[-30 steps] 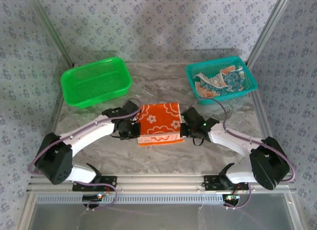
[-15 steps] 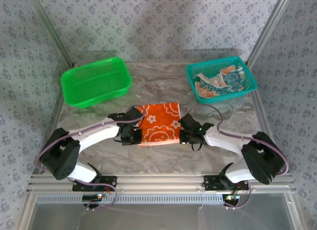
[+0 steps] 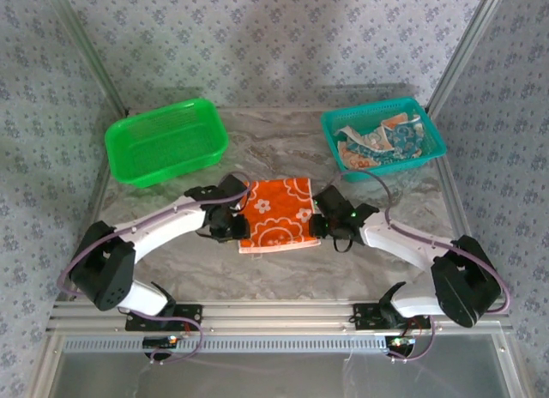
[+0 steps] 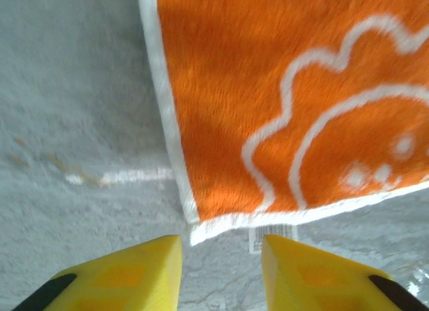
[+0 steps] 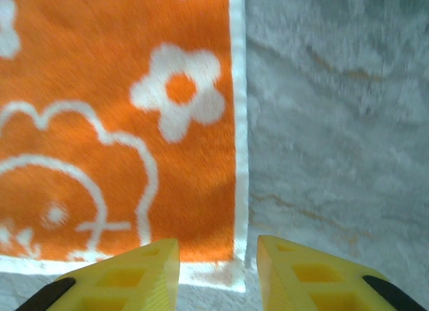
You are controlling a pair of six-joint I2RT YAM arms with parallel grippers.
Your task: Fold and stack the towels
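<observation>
An orange towel (image 3: 276, 211) with white flowers and a white border lies flat mid-table. My left gripper (image 3: 233, 226) is at its near left corner and my right gripper (image 3: 317, 225) at its near right corner. In the left wrist view the towel's (image 4: 281, 110) corner lies just ahead of the open left gripper (image 4: 221, 257), with bare table between the yellow fingers (image 4: 134, 274). In the right wrist view the towel's (image 5: 134, 123) corner lies on the table under the gap of the open right gripper (image 5: 218, 257). More towels (image 3: 377, 141) lie crumpled in the teal basket (image 3: 396, 168).
An empty green basket (image 3: 171, 168) stands at the back left of the marbled table (image 3: 283, 274). A small barcode label (image 4: 267, 238) pokes out from under the towel's near edge. Patterned walls and metal frame posts close in the sides.
Both grippers have gone from shut to open and let go of the towel's near corners. The towel now lies flat and both arms have stayed almost in place.
</observation>
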